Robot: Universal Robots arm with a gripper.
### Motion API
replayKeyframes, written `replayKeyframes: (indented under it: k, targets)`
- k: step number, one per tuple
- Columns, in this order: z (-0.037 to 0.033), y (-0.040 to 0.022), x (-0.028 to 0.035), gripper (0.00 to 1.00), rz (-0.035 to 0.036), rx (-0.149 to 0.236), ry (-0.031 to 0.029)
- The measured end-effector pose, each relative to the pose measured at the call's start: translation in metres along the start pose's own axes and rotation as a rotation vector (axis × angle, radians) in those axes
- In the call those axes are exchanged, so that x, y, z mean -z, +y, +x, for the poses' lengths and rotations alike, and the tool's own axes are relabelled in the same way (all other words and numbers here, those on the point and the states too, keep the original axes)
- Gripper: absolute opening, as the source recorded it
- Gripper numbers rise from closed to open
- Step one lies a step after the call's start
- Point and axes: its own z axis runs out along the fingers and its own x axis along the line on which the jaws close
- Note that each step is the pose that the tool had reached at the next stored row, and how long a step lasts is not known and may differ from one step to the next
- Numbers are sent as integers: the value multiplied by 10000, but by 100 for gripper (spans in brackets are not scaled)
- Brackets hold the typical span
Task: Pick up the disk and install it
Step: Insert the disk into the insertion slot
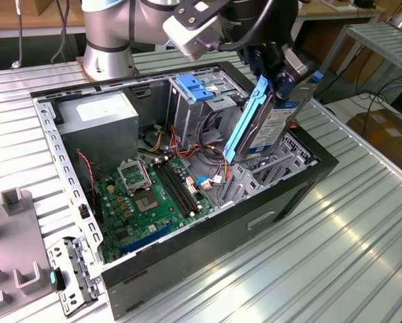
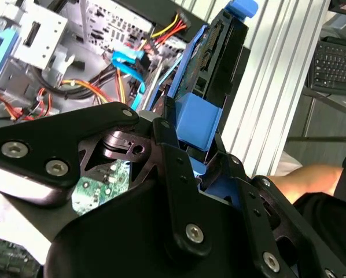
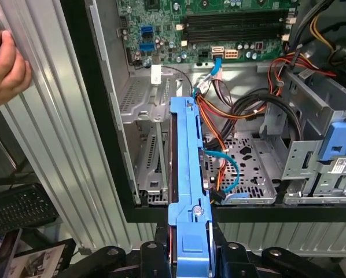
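Observation:
The disk [image 1: 273,128], a silver-grey drive with a white label and light blue side rails, hangs tilted on edge above the open computer case [image 1: 268,208], over the perforated metal bay [image 1: 282,161] at the exterior view's right. My gripper [image 1: 282,79] is shut on its upper end. In the first wrist view the blue rail of the disk [image 3: 187,168] runs away from my gripper [image 3: 189,246] toward the bay floor [image 3: 248,162]. In the second wrist view the black fingers [image 2: 164,136] clamp the blue rail of the disk [image 2: 197,119].
Inside the case lie a green motherboard [image 1: 147,202], a grey power supply [image 1: 97,121], a blue-topped drive cage [image 1: 197,91] and loose coloured cables [image 3: 231,110]. A person's hand [image 3: 5,63] rests on the ribbed table beside the case. A keyboard [image 2: 335,63] sits farther off.

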Motion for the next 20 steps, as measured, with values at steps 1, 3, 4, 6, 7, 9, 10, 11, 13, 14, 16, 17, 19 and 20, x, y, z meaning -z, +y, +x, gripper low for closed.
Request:
replayKeyframes:
  k: [1,3,4,6,7,9,10,11,13,14,16,17,19,20]
  targets:
    - [-2,-29,-24,37,11,-1,0]
    - [-1,-76,-65,37,37,-4,-1]
    - [1,-78,-69,37,104,-11,-2]
    - [9,-77,-72,37,370,-31,-8]
    - [10,-77,-73,37,469,-39,-11]
    - [16,-72,-81,37,646,-53,-17]
    - [29,-67,-86,37,704,-58,-16]
    - [42,-59,-90,37,762,-63,-17]
    - [65,-8,-85,37,821,-69,-20]
    - [79,30,-82,37,842,-70,-19]
    - [87,47,-104,37,892,-26,-58]
    - [87,51,-110,37,917,13,-92]
    - [88,56,-117,37,1000,62,-139]
    - [90,59,-122,37,1062,76,-157]
